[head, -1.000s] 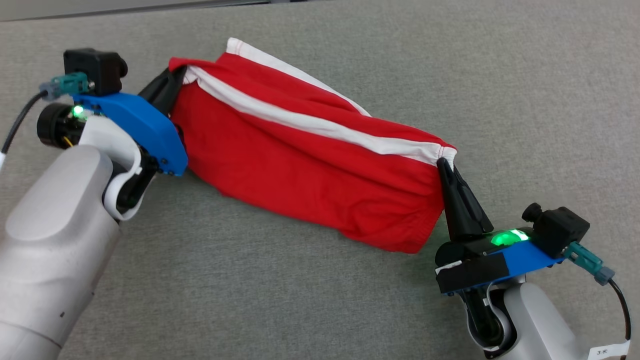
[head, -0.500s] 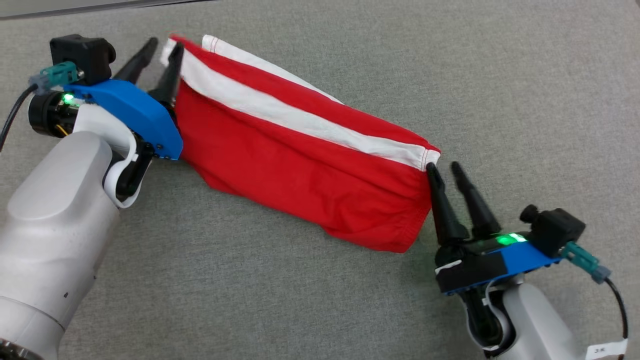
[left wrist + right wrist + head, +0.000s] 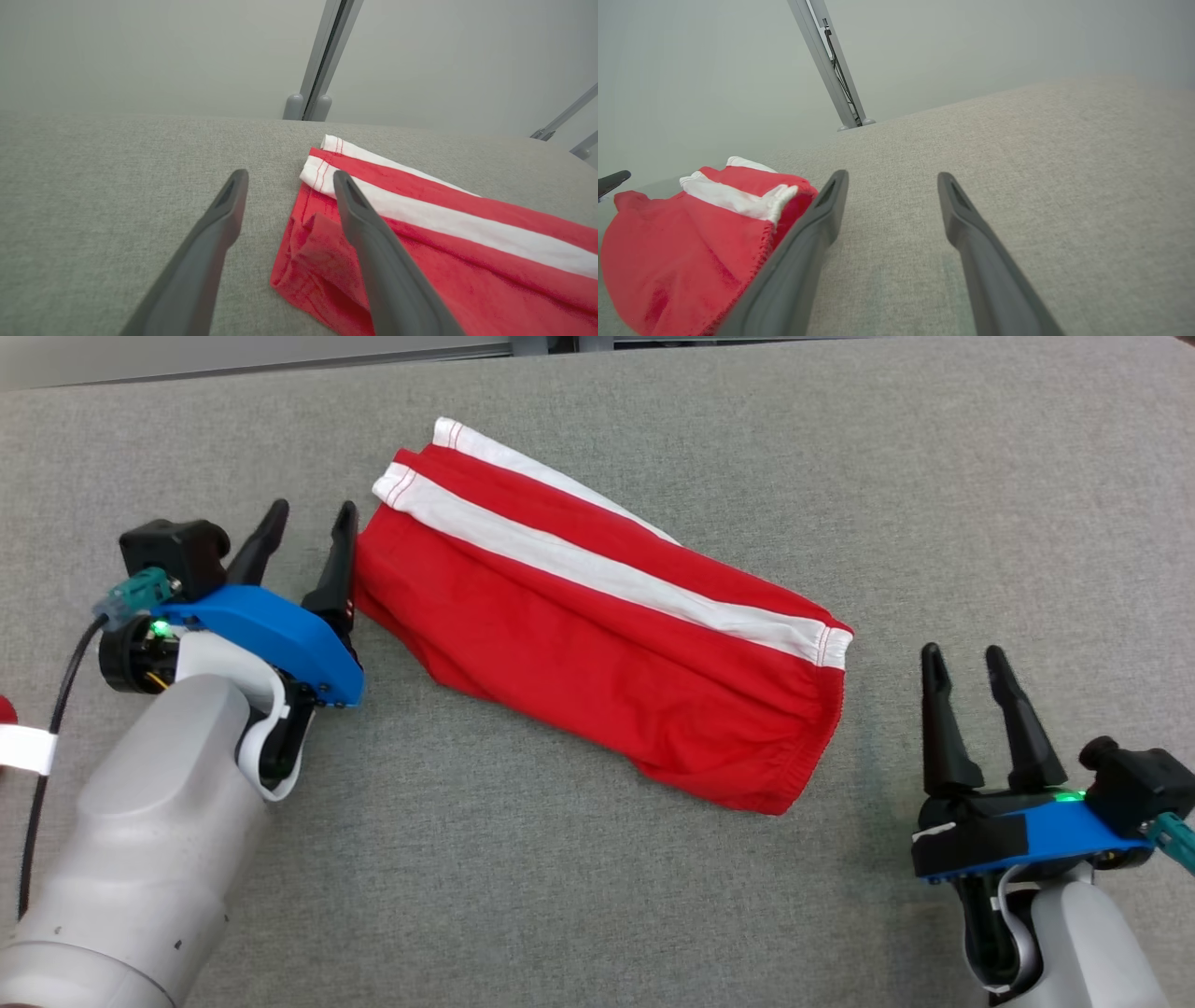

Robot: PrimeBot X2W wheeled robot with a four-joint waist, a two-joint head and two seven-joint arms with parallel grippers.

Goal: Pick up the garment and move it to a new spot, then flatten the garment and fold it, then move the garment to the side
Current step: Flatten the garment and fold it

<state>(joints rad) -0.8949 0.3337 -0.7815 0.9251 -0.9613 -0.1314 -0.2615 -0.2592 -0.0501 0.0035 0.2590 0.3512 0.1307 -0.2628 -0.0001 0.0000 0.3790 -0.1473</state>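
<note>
The left jaws are open and empty, just beside the left end of the garment (image 3: 597,644). The red garment lies in the middle of the gray tabletop (image 3: 934,476). It looks soft, light and floppy, so I would pinch it by its end corners. The right jaws are open and empty, near its right end.

Lab-like booth: grey felt table (image 3: 597,896), pale panels (image 3: 140,46).

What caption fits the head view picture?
A red garment lies on the grey surface between the open left end effector and right end effector.
</note>
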